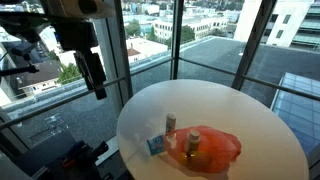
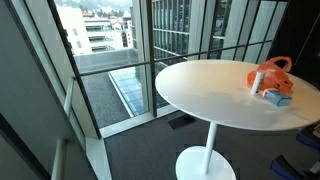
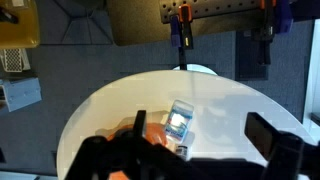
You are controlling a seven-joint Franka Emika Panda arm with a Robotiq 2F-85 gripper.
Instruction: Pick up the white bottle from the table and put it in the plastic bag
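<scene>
The white bottle (image 1: 170, 123) stands just beside the orange plastic bag (image 1: 214, 149), whose contents I can't make out; my gripper's (image 1: 98, 88) jaws are apart.

The round table (image 1: 255, 115) is plain white, and so is its pedestal (image 2: 207, 140). In the wrist view a blue-and-white packet (image 3: 179, 121) shows between the black jaws, and the translucent orange plastic bag (image 3: 150, 135) just beside it. The bottle (image 1: 170, 122) is white. The gripper (image 1: 98, 88) is black, the carpet (image 2: 130, 155) dark grey.
</scene>
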